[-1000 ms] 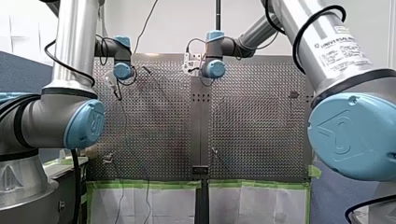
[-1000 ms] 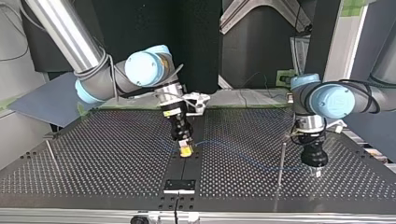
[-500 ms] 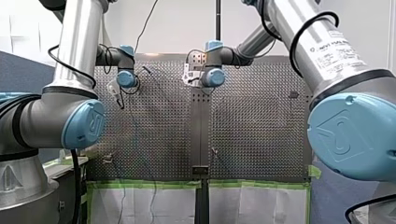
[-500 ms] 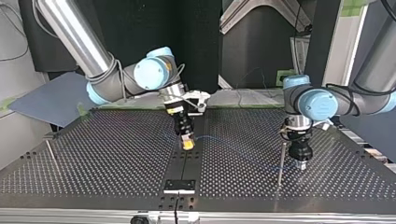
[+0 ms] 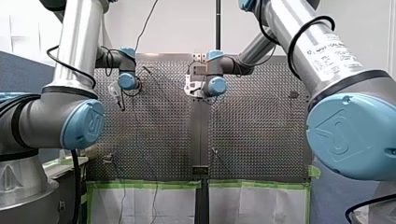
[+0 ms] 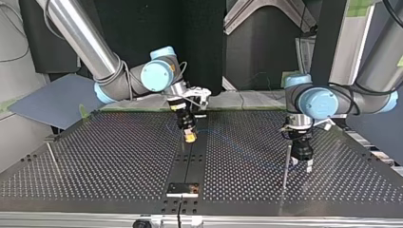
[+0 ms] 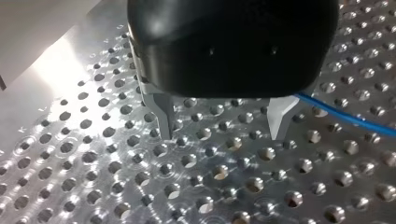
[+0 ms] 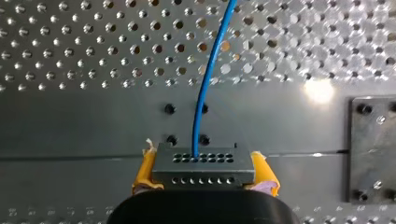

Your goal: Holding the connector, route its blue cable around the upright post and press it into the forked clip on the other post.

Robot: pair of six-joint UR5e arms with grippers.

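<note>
Connector clamped in your right gripper; blue cable runs ahead toward the post. Your left gripper, nearer that post, hangs spread and empty.

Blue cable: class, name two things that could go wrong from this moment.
1. In the left wrist view the blue cable runs beside one finger of my open left gripper, not between them; closing may miss it.
2. In the top view that gripper looks close to the upright post; it may knock it.

My left arm and my right arm — silver tubes, grey joints, pale-blue caps, looping black cables; white label on the right.
</note>
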